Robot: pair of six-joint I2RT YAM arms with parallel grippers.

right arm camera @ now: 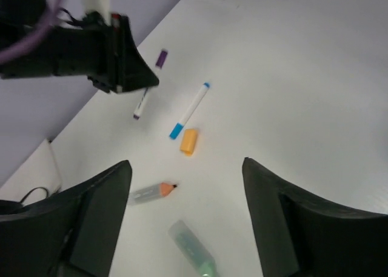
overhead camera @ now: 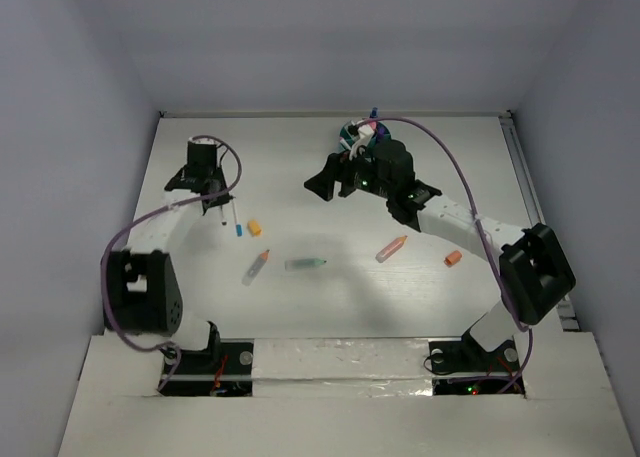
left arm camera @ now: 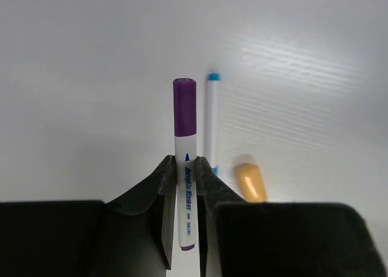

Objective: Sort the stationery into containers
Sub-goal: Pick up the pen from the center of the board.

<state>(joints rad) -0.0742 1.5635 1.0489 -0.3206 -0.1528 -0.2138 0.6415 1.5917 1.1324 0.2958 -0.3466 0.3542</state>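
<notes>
From above, the teal desk organiser (overhead camera: pixel 349 133) stands at the far edge of the table (overhead camera: pixel 300 307), right of centre, largely hidden behind the right arm, with a blue-tipped item poking up from it. The right gripper (overhead camera: pixel 322 187) hangs just in front of it. The left gripper (overhead camera: pixel 214 199) is near the far left corner. Loose on the table lie a blue-capped pen (overhead camera: pixel 238 223) and an orange cap (overhead camera: pixel 254 227) just beside it, a clear orange-tipped pen (overhead camera: pixel 256 267) and a green highlighter (overhead camera: pixel 305 264) near the middle, and an orange pen (overhead camera: pixel 392 248) and a second orange cap (overhead camera: pixel 453 260) toward the right edge. The left wrist view shows the fingers clenched on a purple-capped marker (left arm camera: pixel 184 107), its white barrel pinched between the pads and its cap pointing away; the blue-capped pen lies alongside, the orange cap next to that. The right wrist view shows its fingers spread wide, released, gripping nothing, above the table with the clear orange-tipped pen and green highlighter below.
</notes>
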